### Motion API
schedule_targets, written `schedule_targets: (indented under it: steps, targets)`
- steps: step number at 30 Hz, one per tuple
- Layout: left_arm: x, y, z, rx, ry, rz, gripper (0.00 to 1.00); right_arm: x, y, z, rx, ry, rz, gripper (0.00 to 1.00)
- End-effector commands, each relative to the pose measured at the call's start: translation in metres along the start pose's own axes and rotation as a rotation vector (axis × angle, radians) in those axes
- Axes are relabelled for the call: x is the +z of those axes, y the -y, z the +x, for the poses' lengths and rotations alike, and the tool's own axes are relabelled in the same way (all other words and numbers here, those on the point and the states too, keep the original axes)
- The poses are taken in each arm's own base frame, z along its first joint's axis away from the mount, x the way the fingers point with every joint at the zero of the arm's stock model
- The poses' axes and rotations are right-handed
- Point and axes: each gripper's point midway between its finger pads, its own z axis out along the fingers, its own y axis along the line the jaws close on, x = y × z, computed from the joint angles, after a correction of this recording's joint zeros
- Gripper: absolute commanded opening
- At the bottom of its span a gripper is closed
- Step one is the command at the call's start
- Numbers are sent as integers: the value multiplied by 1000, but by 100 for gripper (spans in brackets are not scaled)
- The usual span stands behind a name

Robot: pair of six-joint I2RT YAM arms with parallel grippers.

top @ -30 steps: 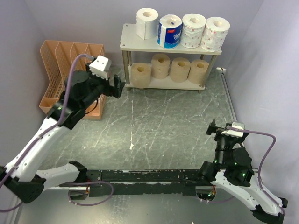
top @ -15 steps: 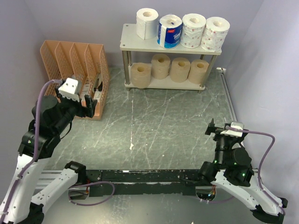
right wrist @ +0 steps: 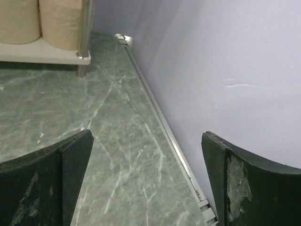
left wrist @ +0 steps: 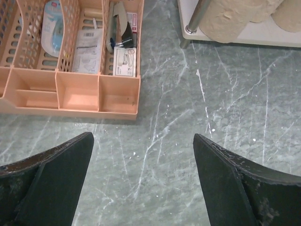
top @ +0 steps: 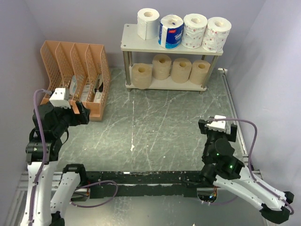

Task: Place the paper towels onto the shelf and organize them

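The shelf (top: 141, 46) stands at the back of the table. Its top board holds a plain white roll (top: 148, 23), a blue-white wrapped roll (top: 170, 31) and two white rolls with pinkish print (top: 194, 30). Its lower board holds several tan-brown rolls (top: 162, 66); three show in the left wrist view (left wrist: 230, 19), two in the right wrist view (right wrist: 61, 21). My left gripper (top: 83, 114) is open and empty, at the left by the orange organizer. My right gripper (top: 215, 129) is open and empty, at the right near the wall.
An orange mesh file organizer (top: 70, 75) with small office items stands at the back left, also in the left wrist view (left wrist: 70, 89). A purple wall (right wrist: 225, 70) with a metal rail (right wrist: 164, 132) at its foot bounds the table's right side.
My left arm has drawn back from the shelf's lower left, down and to the left beside the organizer. My right gripper has shifted slightly left and turned.
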Motion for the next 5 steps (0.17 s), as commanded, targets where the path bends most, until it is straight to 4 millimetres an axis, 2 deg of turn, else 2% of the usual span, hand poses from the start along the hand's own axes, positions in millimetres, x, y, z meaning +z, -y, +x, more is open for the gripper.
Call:
schedule_targets:
  steps: [1, 3, 5]
  targets:
    - [8, -3, -2, -80, -5, 26, 98, -4, 22, 0, 130, -2, 30, 100]
    - [10, -9, -2, -96, -10, 16, 98, -7, 41, 11, 212, 11, 82, 99]
    - [8, -14, -3, -106, -8, 9, 99, -4, 42, 11, 192, 30, 83, 100]
